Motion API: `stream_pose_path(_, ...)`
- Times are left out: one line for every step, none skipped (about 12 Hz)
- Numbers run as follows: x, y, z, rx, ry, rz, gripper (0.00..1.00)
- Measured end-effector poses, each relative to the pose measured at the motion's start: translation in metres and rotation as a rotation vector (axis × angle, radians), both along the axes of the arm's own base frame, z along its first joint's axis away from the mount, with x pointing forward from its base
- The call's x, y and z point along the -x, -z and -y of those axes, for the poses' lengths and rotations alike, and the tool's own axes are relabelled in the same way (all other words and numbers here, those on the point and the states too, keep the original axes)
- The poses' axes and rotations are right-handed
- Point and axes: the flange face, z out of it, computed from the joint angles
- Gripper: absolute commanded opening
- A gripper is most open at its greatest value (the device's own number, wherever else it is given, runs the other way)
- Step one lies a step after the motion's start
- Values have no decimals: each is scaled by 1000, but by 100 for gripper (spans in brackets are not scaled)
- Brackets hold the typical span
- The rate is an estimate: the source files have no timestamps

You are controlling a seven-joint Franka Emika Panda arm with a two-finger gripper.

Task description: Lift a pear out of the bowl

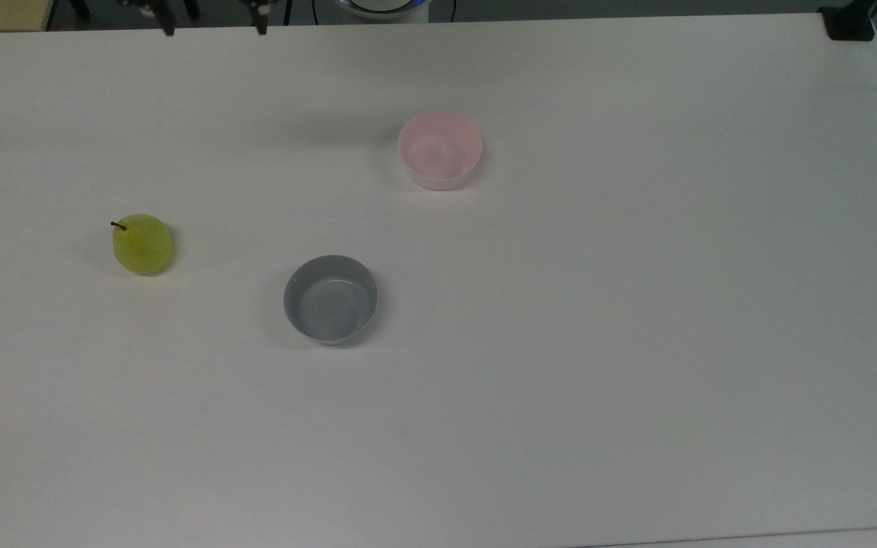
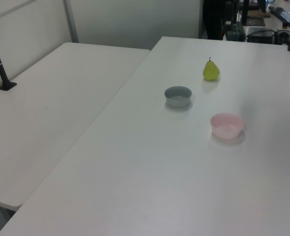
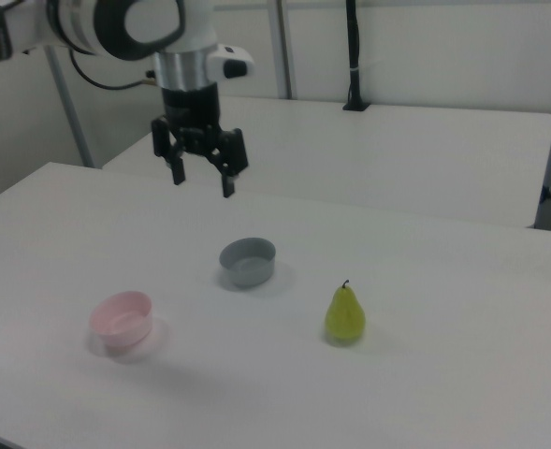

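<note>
End effector [image 3: 201,176] spread apart, high above table [image 1: 636,342]; pear [image 1: 142,243] upright beside grey bowl [image 1: 330,298]

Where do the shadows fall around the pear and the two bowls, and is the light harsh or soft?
Soft light: in the top view the pear and grey bowl cast only faint smudges; in the left view a pale shadow sits under the pink bowl toward the left view's right; in the right view the pear's shadow lies faintly at its base, and the table shows no glare.
</note>
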Motion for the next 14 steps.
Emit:
stream_pose_path(6, -11, -14, -3, 13, 1, 100)
stream_pose_path(11, -19, -25, -4, 14, 9, 100)
stream_pose_path(15, -23, -33, -7, 2, 16, 100)
stream_pose_path(17, -25, -44, -11, -17, 17, 100)
stream_pose_path(16, -22, -56, -14, -38, 14, 100)
stream_pose_path(11, -16, -65, -11, -53, 37, 100)
stream_pose_path(4, -10, -70, -6, -61, 77, 100)
stream_pose_path(-3, -4, -72, -2, -63, 114, 100)
stream_pose_path(-8, 0, -72, 2, -61, 136, 100)
stream_pose_path(-11, 2, -71, 3, -66, 144, 100)
stream_pose_path(-11, 3, -70, 4, -83, 145, 100)
stream_pose_path(-11, 3, -70, -9, -87, 147, 100)
stream_pose_path(-11, 3, -69, -21, -88, 149, 100)
stream_pose_path(-11, 3, -68, -26, -84, 150, 100)
